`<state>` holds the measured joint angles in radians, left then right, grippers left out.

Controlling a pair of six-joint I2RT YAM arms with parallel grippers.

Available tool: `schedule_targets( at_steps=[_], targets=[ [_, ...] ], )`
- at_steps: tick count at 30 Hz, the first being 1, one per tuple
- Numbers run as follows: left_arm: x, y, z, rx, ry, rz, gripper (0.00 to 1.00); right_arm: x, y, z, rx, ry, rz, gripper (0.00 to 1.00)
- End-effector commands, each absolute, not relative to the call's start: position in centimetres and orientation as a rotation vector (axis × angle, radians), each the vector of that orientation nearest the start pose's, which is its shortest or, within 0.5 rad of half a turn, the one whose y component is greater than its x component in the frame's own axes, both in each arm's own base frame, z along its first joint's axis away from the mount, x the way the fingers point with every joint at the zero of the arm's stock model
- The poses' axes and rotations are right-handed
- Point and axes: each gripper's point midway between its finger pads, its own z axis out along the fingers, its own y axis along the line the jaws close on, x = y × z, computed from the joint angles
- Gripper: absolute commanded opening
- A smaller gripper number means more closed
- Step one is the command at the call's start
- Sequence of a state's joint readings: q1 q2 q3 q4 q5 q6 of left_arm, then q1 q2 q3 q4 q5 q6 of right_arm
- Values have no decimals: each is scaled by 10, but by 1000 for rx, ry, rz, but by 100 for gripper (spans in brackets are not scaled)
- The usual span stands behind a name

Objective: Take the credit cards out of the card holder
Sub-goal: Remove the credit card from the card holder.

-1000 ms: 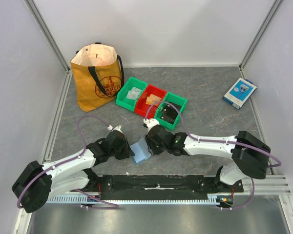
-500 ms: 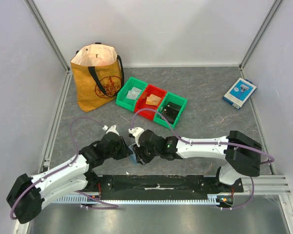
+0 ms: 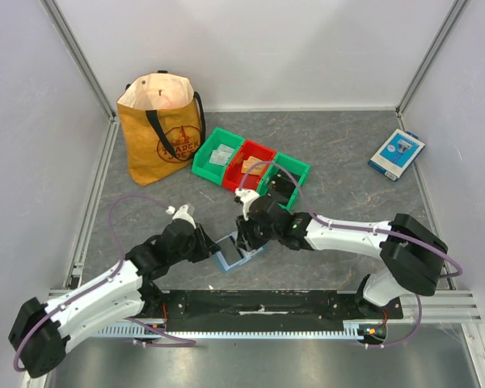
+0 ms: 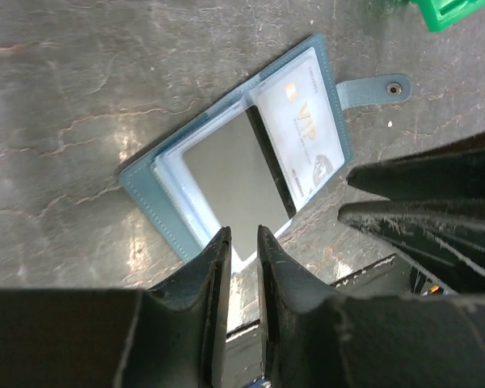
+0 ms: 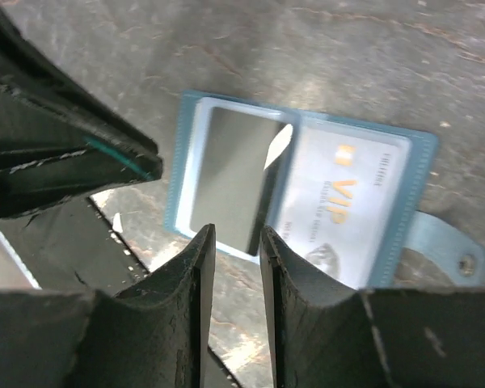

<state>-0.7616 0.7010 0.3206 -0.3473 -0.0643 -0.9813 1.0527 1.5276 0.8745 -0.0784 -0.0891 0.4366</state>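
Showing the card holder (image 3: pixel 237 252) spread open and flat on the surface (image 3: pixel 347 153), lower centre of the top view; a second earlier it was held closed between the two arms. The credit cards (image 4: pixel 305 121) sit in their clear pockets, none yet out. The left end effector (image 4: pixel 241 236) and right end effector (image 5: pixel 236 234) are each narrow at the holder's edge; whether either pinches it cannot be told. Extraction can probably begin.

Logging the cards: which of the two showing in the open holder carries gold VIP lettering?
The pale card nearest the snap tab; the dark grey card beside it is plain.
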Motion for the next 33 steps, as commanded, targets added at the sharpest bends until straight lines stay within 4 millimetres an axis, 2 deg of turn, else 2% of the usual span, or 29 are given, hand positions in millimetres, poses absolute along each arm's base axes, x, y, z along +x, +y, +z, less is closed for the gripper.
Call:
schedule_targets(
  at_steps=[1,7,12,20,24,33],
  targets=[
    [169,-218,84,-205,2362,-954,24,181,365,86,-703,2294,983,35],
    [169,-216,56,-199,2427,-887,19,188,368,70,-606,2302,1097,32],
    [163,-207,31,-225,2480,-834,14,189,363,48,-569,2340,1107,31],
    [149,-192,0,-286,2575,-741,6,179,358,28,-533,2376,1168,29],
    [149,-185,-3,-326,2582,-699,2,176,357,27,-503,2371,1204,26],
    [146,-178,-4,-352,2585,-672,2,172,355,37,-485,2326,1311,24]
  ],
)
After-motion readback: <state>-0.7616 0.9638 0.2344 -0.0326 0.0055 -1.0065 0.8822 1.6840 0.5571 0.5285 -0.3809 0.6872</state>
